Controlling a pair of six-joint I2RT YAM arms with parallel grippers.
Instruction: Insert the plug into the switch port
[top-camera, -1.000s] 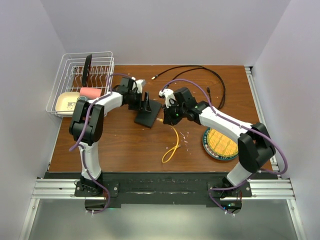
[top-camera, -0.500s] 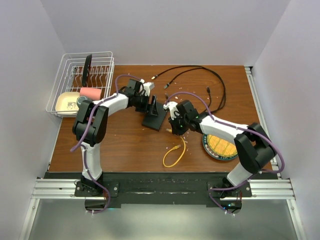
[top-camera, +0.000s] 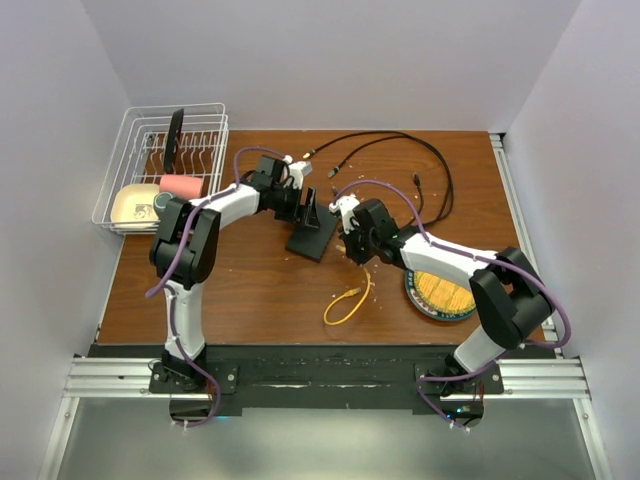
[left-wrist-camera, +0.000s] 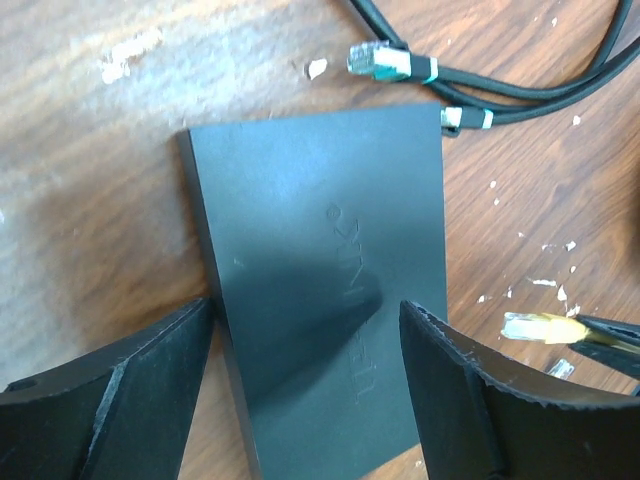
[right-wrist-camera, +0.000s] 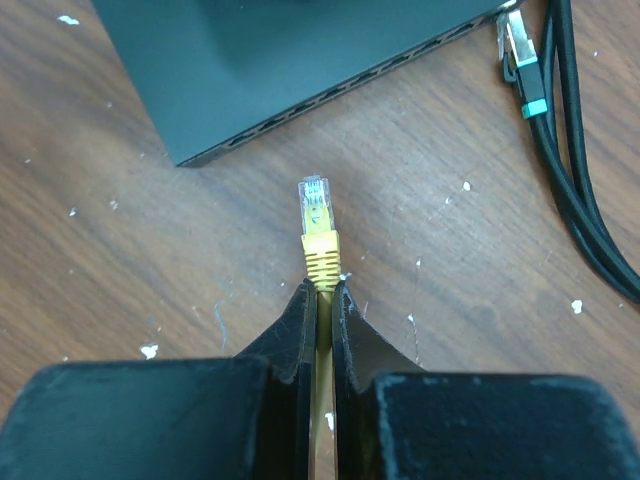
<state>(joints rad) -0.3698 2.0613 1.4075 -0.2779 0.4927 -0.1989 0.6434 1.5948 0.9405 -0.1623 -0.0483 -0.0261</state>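
The switch (top-camera: 312, 238) is a flat matte-black box on the wooden table. My left gripper (top-camera: 305, 212) straddles it, one finger against each long side, holding it across its width (left-wrist-camera: 305, 310). In the right wrist view the switch (right-wrist-camera: 280, 70) lies just ahead, its row of ports (right-wrist-camera: 340, 95) facing the plug. My right gripper (right-wrist-camera: 325, 290) is shut on the yellow cable just behind the plug (right-wrist-camera: 315, 200), whose clear tip points at the port edge a short gap away. The yellow cable (top-camera: 348, 303) loops on the table behind my right gripper (top-camera: 350, 240).
Black cables (top-camera: 400, 145) with loose connectors (left-wrist-camera: 380, 62) curl across the far side, close to the switch. A round yellow-and-dark plate (top-camera: 440, 288) sits under the right forearm. At the far left stands a white wire rack (top-camera: 165, 170) with several items in it.
The left gripper carried the switch to the right and turned it. The right gripper moved toward the near side with the plug, and the yellow loop shifted with it.
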